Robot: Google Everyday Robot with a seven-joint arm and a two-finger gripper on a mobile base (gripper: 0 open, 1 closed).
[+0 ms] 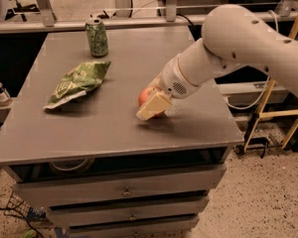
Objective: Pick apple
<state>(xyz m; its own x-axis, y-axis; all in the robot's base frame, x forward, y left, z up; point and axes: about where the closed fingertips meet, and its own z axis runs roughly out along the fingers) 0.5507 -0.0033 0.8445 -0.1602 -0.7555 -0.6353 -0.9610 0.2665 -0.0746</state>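
Note:
The apple [145, 95] is round and red-orange and rests on the grey table top [104, 128], right of centre and towards the front. My gripper [149, 104] is down at the apple. Its cream-coloured front part covers the apple's lower front side. The rest of the gripper is hidden behind the apple and the white wrist [181, 78]. The arm reaches in from the upper right.
A green can [97, 36] stands at the back left of the table. A green crisp bag [77, 82] lies left of the apple. The table's front edge and drawers [124, 190] are just below. A yellow frame [288, 93] stands at the right.

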